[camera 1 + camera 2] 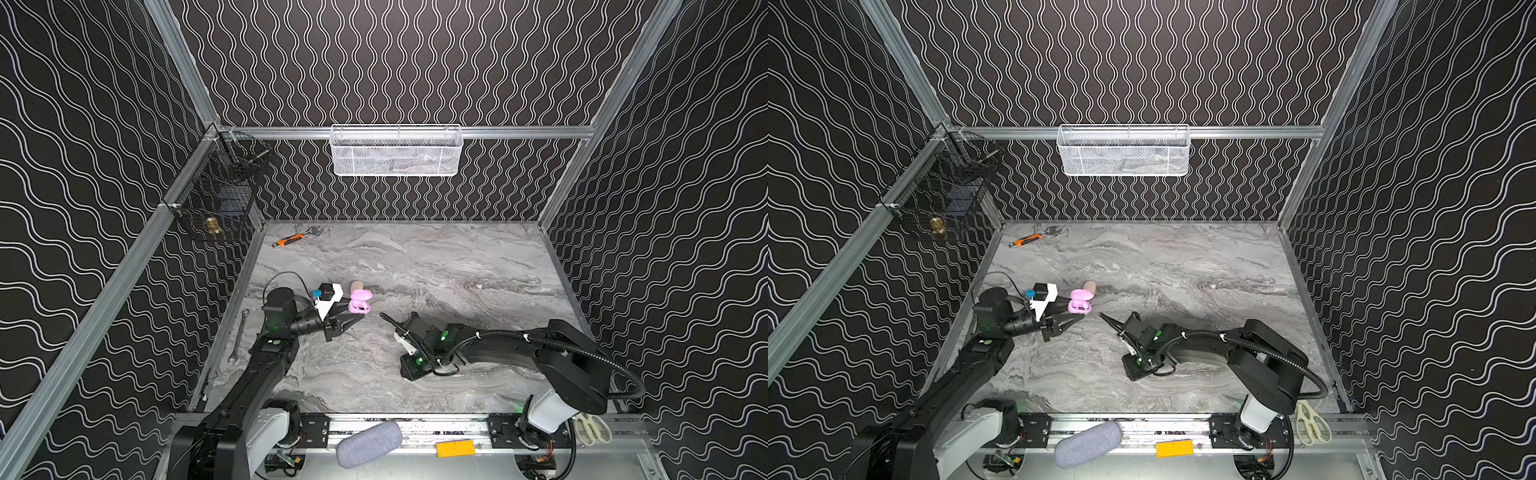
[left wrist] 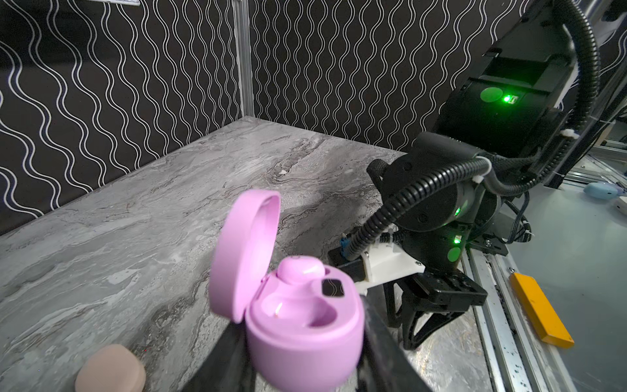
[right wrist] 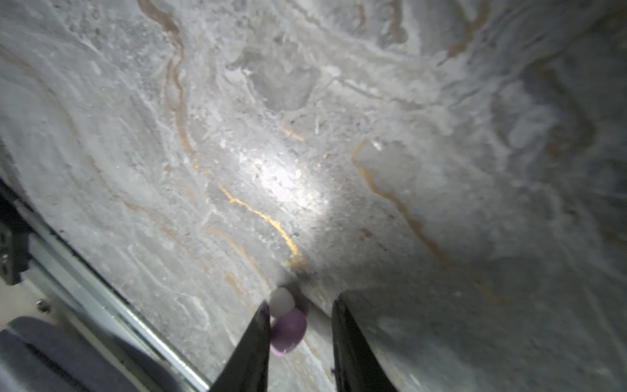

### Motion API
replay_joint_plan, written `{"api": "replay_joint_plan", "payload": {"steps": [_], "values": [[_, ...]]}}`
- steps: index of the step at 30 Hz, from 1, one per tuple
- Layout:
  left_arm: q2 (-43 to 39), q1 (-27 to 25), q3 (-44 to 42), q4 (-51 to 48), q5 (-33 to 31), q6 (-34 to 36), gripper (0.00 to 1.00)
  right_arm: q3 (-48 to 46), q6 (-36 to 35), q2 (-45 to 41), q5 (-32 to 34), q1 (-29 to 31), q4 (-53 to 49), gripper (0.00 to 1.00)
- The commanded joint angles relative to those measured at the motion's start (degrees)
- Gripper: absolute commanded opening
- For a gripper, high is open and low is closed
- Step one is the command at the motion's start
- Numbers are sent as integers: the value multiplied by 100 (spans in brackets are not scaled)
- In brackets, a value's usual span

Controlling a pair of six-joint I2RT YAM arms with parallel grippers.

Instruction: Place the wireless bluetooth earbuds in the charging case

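Your left gripper is clenched on the open lilac-pink pebble-shaped plastic charging case, bracing it lid-up. One rounded lilac earbud sits seated; the neighbouring well is empty. Further right, your right gripper hangs low over the grey marble tabletop, jaws apart. The second lilac bud touches only one finger, so it is probably not pinched yet.

You have a grey marbled counter carrying an orange-handled wrench near its far left corner, a steel spanner along the left edge, a closed beige case left of centre, and a lilac earbud.
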Motion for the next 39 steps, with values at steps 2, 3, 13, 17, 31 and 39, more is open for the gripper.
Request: {"api": "replay_joint_plan", "payload": {"steps": [2,3,13,17,31,39], "values": [[11,22,59,68,0,-24,34,95,-252,82,658,-5,-760,33],[7,23,58,69,1,-16,34,122,-276,106,717,-4,-808,33],[13,31,66,51,2,-4,34,-57,-275,-455,384,-5,-538,33],[12,32,66,47,17,-7,34,-190,-255,-498,289,-12,-440,32],[-15,32,57,24,26,-5,35,-796,-386,-819,-976,-734,506,29],[-11,40,58,4,26,-2,35,-676,-561,-656,-1099,-734,473,29]]}}
